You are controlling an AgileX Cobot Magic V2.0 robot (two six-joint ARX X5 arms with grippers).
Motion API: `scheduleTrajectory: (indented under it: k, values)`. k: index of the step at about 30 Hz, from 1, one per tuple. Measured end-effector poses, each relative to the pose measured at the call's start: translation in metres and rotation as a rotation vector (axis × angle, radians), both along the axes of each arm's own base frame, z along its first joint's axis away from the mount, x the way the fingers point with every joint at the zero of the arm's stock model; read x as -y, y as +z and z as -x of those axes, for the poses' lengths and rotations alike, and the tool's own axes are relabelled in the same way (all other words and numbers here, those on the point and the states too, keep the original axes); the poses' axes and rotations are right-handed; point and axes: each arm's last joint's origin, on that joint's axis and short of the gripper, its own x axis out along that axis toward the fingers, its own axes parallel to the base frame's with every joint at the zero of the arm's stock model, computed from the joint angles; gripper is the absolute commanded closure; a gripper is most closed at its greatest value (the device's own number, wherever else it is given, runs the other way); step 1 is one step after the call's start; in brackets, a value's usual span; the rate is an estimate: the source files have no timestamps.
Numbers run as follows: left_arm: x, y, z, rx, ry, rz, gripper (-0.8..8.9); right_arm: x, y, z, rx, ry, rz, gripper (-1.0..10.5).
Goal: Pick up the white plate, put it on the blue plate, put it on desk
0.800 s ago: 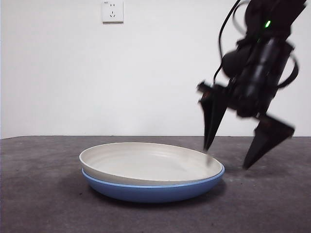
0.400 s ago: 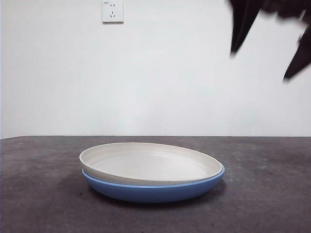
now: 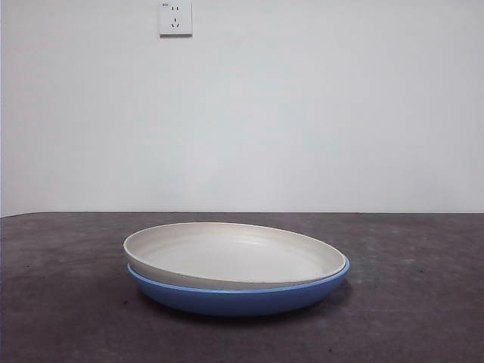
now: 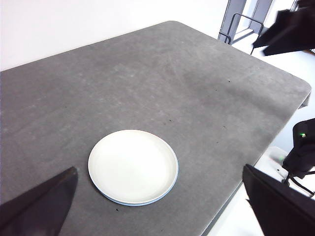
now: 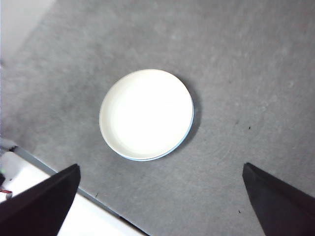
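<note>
The white plate point(image 3: 227, 253) lies nested in the blue plate point(image 3: 234, 299) on the desk point(image 3: 423, 302), a little left of the front view's middle. No gripper shows in the front view. Both arms are high above the desk. My left gripper point(image 4: 159, 168) is open and empty, looking down on the white plate point(image 4: 133, 164) with a thin blue plate rim point(image 4: 147, 202) under it. My right gripper point(image 5: 161, 166) is open and empty above the white plate point(image 5: 145, 113) and the blue rim point(image 5: 190, 128). The right gripper also shows in the left wrist view point(image 4: 290, 34), far from the plates.
A wall socket point(image 3: 175, 17) is on the white wall behind. The desk edge point(image 4: 236, 196) runs close to the plates in the left wrist view, with a metal frame point(image 4: 236, 22) beyond the far corner. The desk edge also shows in the right wrist view point(image 5: 59, 174).
The arm with open jaws beside the plates' right rim rose up and out of the front view. The stacked plates have not moved.
</note>
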Motion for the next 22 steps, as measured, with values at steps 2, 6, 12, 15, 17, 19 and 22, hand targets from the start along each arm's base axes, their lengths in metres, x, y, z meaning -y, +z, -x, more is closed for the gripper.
scheduleTrajectory:
  k: [2,6,12,15,17,19,22]
  values:
    - [0.0,0.0,0.0,0.0,0.0,0.0,2.14,0.007,0.001,0.023,0.045,0.004,-0.01,3.5]
    - [0.0,0.0,0.0,-0.002,0.001,0.001,2.14,0.021,-0.001,0.065,0.119,0.008,-0.024,3.5]
    - [0.0,-0.002,0.001,-0.027,0.006,-0.003,2.14,0.033,-0.004,0.097,0.242,-0.032,-0.026,3.5]
    - [-0.001,-0.002,0.001,-0.037,0.009,0.001,2.19,0.035,-0.004,0.101,0.257,-0.033,-0.031,3.6]
    - [-0.001,-0.002,0.001,-0.038,0.01,0.002,2.58,0.034,-0.004,0.101,0.257,-0.033,-0.031,5.2]
    - [-0.001,-0.002,0.001,-0.039,0.01,0.001,4.93,0.034,-0.004,0.101,0.257,-0.033,-0.031,8.6]
    - [-0.001,-0.004,0.001,-0.056,0.011,-0.01,7.91,0.034,-0.004,0.101,0.257,-0.033,-0.03,9.3]
